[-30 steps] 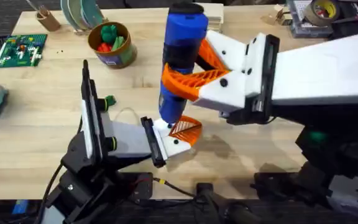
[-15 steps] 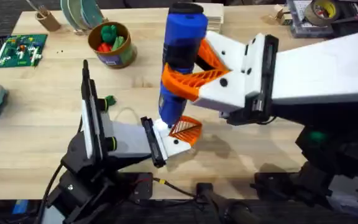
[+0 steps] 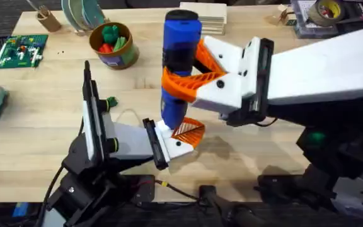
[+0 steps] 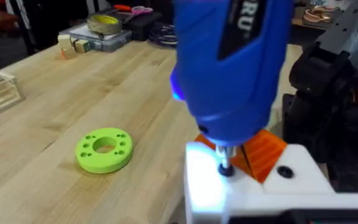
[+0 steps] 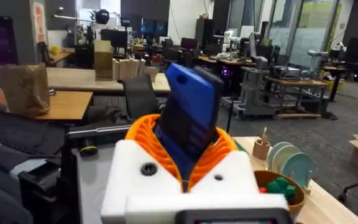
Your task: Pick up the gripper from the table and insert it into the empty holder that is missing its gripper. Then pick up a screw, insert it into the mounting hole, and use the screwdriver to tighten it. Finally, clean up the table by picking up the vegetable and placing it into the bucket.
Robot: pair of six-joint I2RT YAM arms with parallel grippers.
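Though toy-filled, bucket upright

Upright blue-handled screwdriver blocks the white plastic holder from above; bare light wooden table right of it is passable.

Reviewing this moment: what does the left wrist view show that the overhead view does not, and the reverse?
Left wrist alone: the screwdriver's metal bit meeting the top of the white holder, a glow around it, and a bright green holed disc lying on the table.

Overhead alone: the right gripper clamped round the screwdriver, the bucket holding red and green toys, and the vegetable lying loose on the wood.

Both: the blue screwdriver upright over the holder, with the orange gripper seated in it.
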